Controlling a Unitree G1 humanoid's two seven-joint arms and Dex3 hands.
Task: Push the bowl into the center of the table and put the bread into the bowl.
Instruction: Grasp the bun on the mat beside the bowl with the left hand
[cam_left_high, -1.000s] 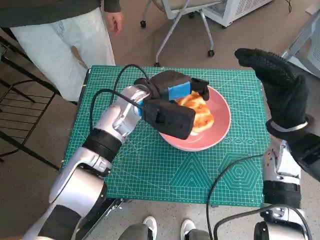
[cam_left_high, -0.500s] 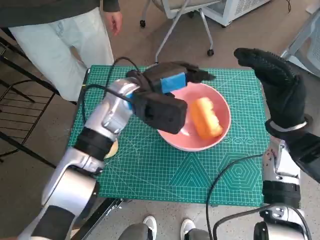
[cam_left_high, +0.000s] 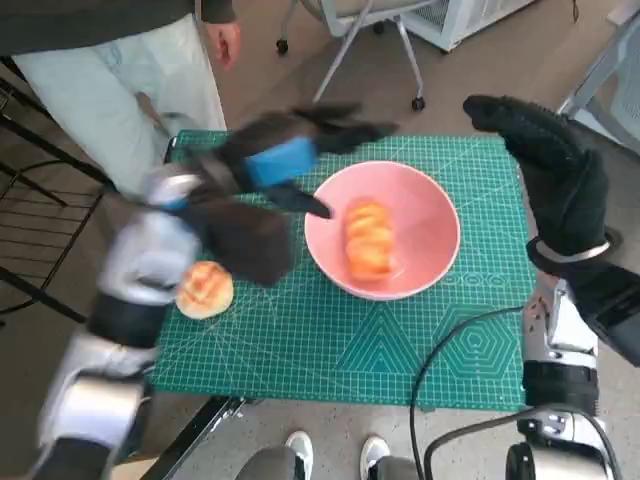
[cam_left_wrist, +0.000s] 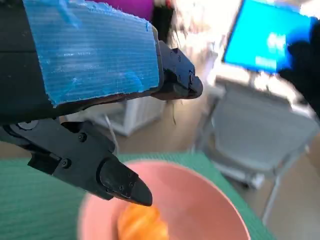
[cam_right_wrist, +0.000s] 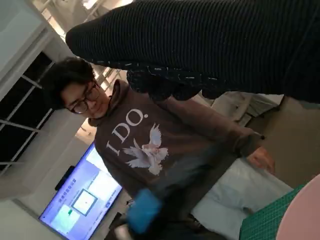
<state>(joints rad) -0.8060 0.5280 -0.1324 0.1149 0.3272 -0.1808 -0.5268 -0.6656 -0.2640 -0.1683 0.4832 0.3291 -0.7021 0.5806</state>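
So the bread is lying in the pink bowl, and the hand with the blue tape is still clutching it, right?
Not quite. The bread does lie in the pink bowl, but the left hand with the blue tape holds nothing: the head view shows it blurred, apart from the bread, fingers spread over the bowl's far rim.

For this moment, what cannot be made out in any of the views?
- Left robot hand: smeared by motion in the head view, so its finger positions are unclear there.
- Bread in the pink bowl: cut off by the picture's edge in the left wrist view.
- Right robot hand: its palm side faces away in the head view; of the hand, the right wrist view shows only the dark glove.
- Second bun on the green mat: partly hidden by the blurred left arm.
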